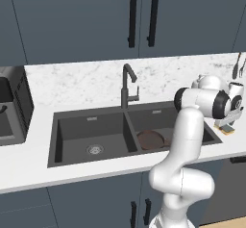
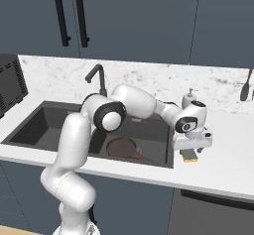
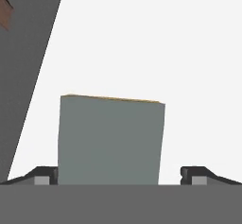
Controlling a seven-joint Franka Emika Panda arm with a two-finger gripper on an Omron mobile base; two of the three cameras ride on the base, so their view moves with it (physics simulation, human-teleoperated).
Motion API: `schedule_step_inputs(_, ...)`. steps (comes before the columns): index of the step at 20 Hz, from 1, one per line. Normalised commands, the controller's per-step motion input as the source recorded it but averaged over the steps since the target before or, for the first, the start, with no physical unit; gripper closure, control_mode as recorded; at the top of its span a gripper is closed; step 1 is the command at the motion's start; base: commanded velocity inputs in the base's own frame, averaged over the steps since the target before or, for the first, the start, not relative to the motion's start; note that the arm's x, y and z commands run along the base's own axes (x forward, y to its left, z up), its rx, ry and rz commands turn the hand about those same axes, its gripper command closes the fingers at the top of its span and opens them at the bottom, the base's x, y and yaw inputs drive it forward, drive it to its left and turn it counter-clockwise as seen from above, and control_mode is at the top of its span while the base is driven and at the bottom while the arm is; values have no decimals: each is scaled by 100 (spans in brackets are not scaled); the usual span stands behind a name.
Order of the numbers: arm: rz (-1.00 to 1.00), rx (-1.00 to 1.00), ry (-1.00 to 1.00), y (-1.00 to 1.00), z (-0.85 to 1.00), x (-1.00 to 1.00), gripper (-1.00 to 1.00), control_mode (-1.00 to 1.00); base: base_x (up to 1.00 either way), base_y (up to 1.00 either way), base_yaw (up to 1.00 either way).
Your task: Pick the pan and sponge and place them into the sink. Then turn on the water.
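Observation:
The dark brown pan [image 1: 151, 139] [image 2: 124, 147] lies in the right basin of the dark grey sink [image 1: 72, 135] [image 2: 44, 125]. On the white counter just right of the sink lies the sponge [image 1: 227, 129] [image 2: 189, 155], yellow below with a grey-green top [image 3: 111, 140]. My gripper [image 1: 226, 125] [image 2: 191, 149] [image 3: 120, 176] hangs straight over the sponge and is open, one fingertip [image 3: 45, 176] on each side of it, not pressing on it. No water runs from the dark gooseneck faucet [image 1: 126, 85] [image 2: 99, 78].
A white soap dispenser [image 2: 189, 99] stands on the counter behind my hand. Dark utensils [image 1: 238, 66] [image 2: 246, 88] hang at the far right wall. A dark appliance [image 1: 12, 107] [image 2: 10, 83] sits left of the sink.

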Motion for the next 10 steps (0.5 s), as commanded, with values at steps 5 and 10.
schedule_step_inputs(5, 0, 0, 0, 0, -31, -34, -100, -100, 0, 0, 0)
schedule_step_inputs(10, 0, 0, -1, 0, -38, -52, -100, -100, 0, 0, 0)
